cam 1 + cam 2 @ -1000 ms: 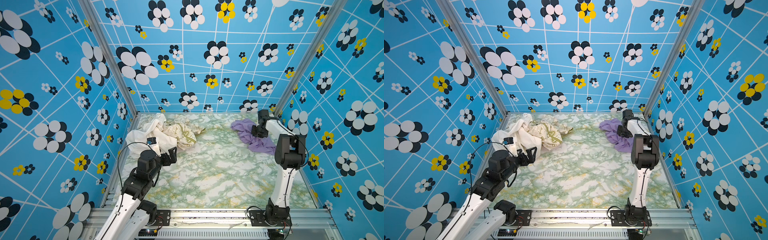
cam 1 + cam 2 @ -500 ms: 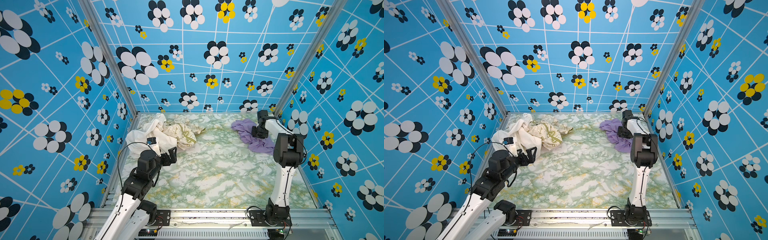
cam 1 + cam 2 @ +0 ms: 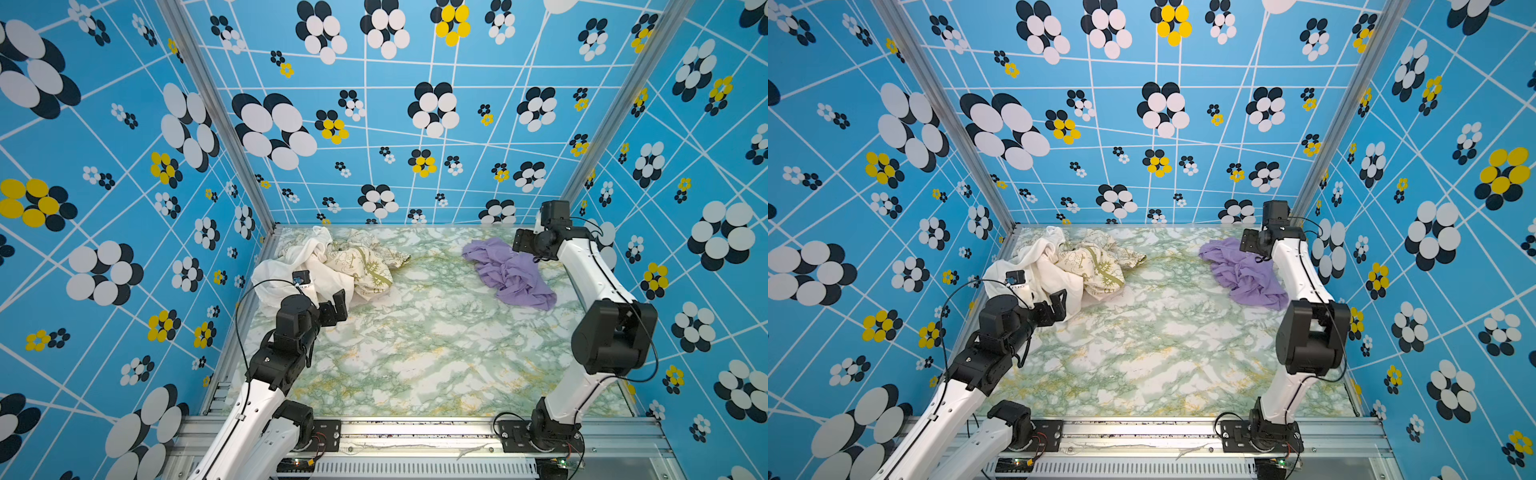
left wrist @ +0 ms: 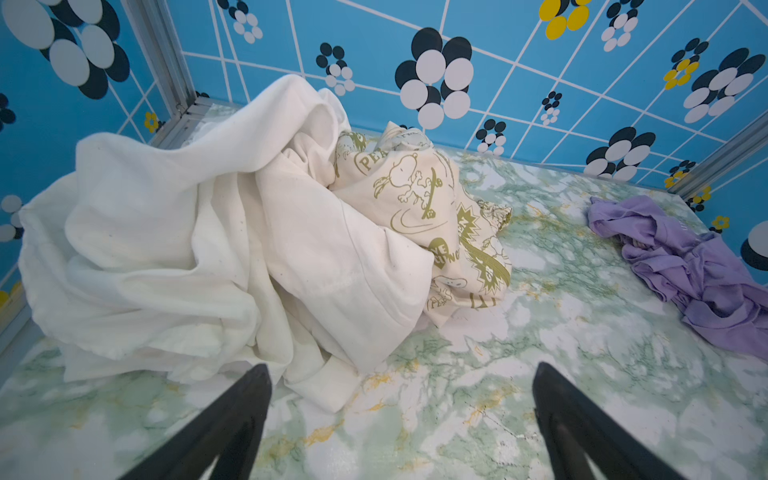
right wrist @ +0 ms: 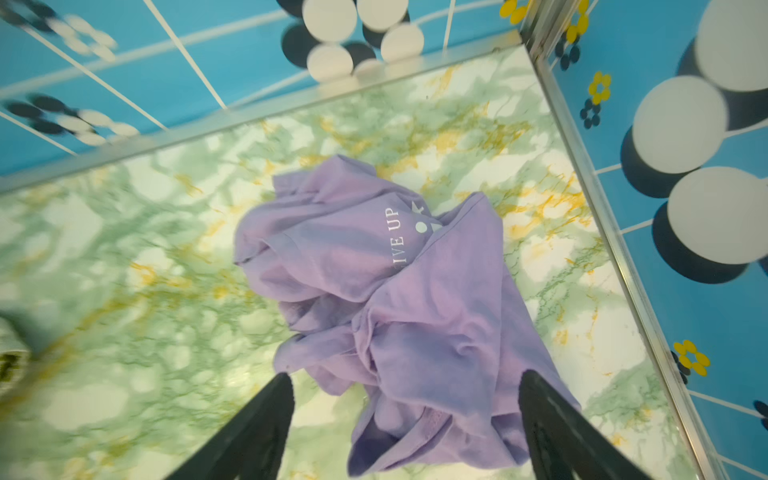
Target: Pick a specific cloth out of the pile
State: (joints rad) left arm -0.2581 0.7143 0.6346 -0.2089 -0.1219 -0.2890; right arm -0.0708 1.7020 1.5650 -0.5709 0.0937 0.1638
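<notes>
Bright, even, diffuse light in all views, no hard glare; only faint soft shadows on the counter [image 3: 436,353] under the pile [image 4: 187,249] & beside the cloth [image 5: 415,311]. Both top views are sharp w/ strong wide-angle stretching of the pattern on the walls [image 3: 104,145] toward the edges, plus a pale washed-out band along the counter's far edge. Left wrist pic is crisp; right wrist pic is motion-blurred, worst at its edges & on the walls, w/ the dark fingers [image 5: 257,424] of the right claw [image 5: 406,374] soft in the fg.
</notes>
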